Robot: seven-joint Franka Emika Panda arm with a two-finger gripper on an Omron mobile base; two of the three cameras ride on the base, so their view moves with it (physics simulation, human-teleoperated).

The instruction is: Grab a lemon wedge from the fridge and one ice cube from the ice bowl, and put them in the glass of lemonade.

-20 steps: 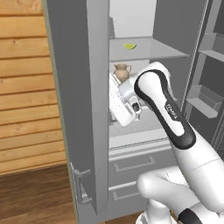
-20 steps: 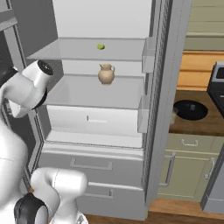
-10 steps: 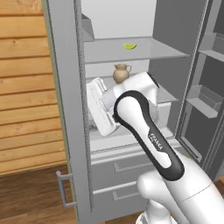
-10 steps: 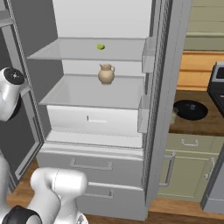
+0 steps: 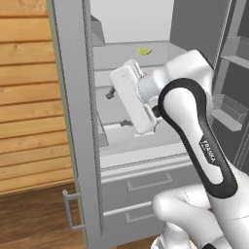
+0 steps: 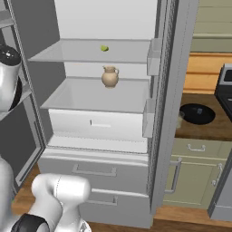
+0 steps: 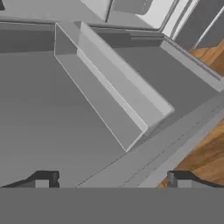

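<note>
Jaws: the gripper [image 7: 111, 180] stands with its two dark fingertips [image 7: 43, 178] wide apart, nothing between them.
Ahead of the jaws: the grey inner face of the fridge door, with a door bin [image 7: 114, 90] running slantwise across it; the bin's long rim lies just beyond the fingertips.
Gripper seen from the left base: the gripper [image 5: 116, 107] points toward the open left door [image 5: 78, 121], close to its edge and in front of the shelves.
Lemon wedge: the lemon wedge [image 6: 104, 47] lies on the upper shelf [image 6: 72, 52] of the fridge [image 6: 136, 199], above and behind the jaws, well apart from them.
Jug: a tan jug [image 6: 109, 76] stands upright on the middle shelf, below the wedge.
Open room: both shelves are broad, with bare space around the wedge and jug.
Ice bowl: the ice bowl [image 6: 197, 113] sits on the counter to the right of the fridge; the glass of lemonade [image 6: 180, 119] stands just beside its left rim.
Writing: small lettering on the arm's dark link, too small to read surely.
</note>
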